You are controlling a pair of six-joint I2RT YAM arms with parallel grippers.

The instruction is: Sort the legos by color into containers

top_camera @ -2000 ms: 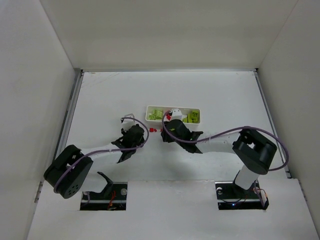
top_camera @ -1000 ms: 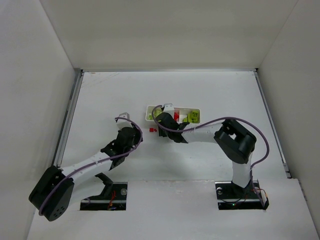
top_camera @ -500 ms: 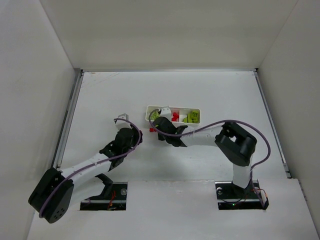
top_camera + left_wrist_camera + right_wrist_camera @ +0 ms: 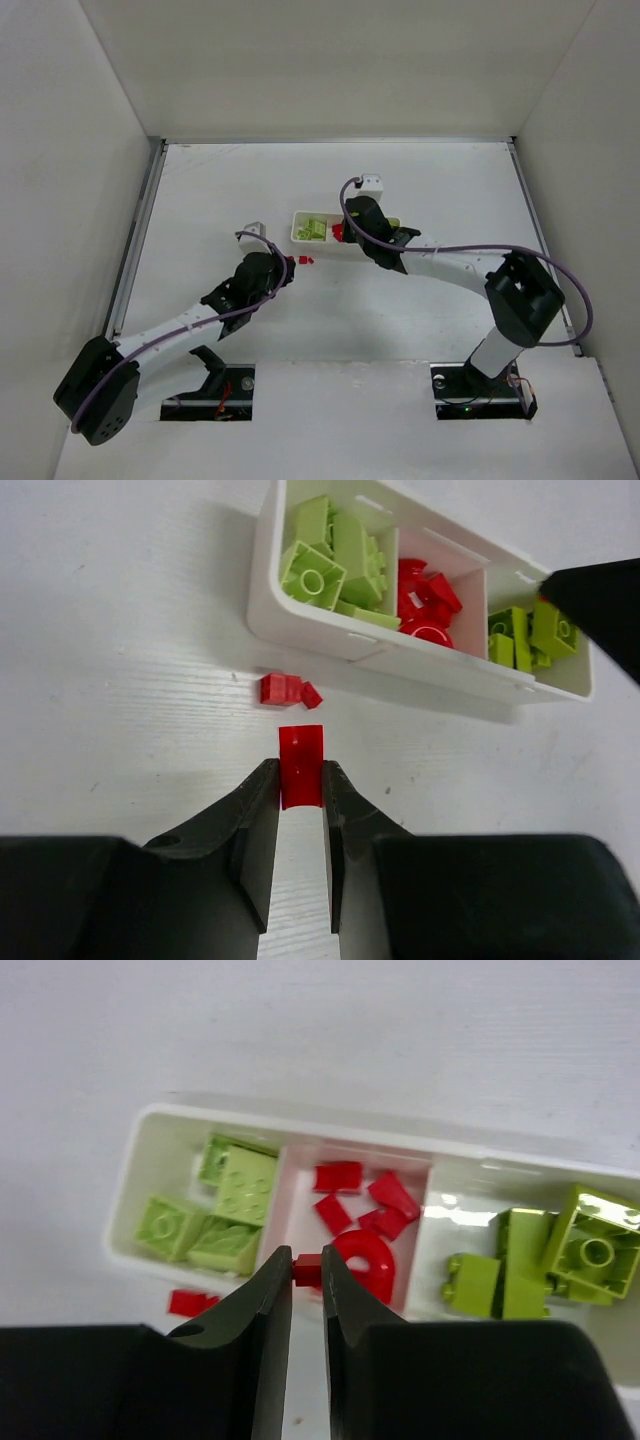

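The white tray point(image 4: 318, 647) has three containers: lime legos point(image 4: 332, 550) in the left one, red legos point(image 4: 425, 595) in the middle, lime legos point(image 4: 528, 635) on the right. My left gripper point(image 4: 300, 776) is shut on a red lego point(image 4: 300, 758) just above the table, short of the tray's near wall. Two small red legos point(image 4: 288, 690) lie loose between it and the tray. My right gripper point(image 4: 307, 1263) is shut on a tiny red lego point(image 4: 308, 1271), over the near edge of the middle container point(image 4: 352, 1215). From the top view, the right gripper point(image 4: 343, 233) covers about the right half of the tray point(image 4: 303, 228).
White enclosure walls surround the white table. The right arm's link and purple cable point(image 4: 450, 252) stretch from the tray towards the right base. The right gripper's dark finger point(image 4: 605, 600) shows at the tray's right end in the left wrist view.
My right arm has swung from just in front of the tray up over the tray, its jaws now shut on a tiny red lego. The left gripper has risen, still gripping its red lego.
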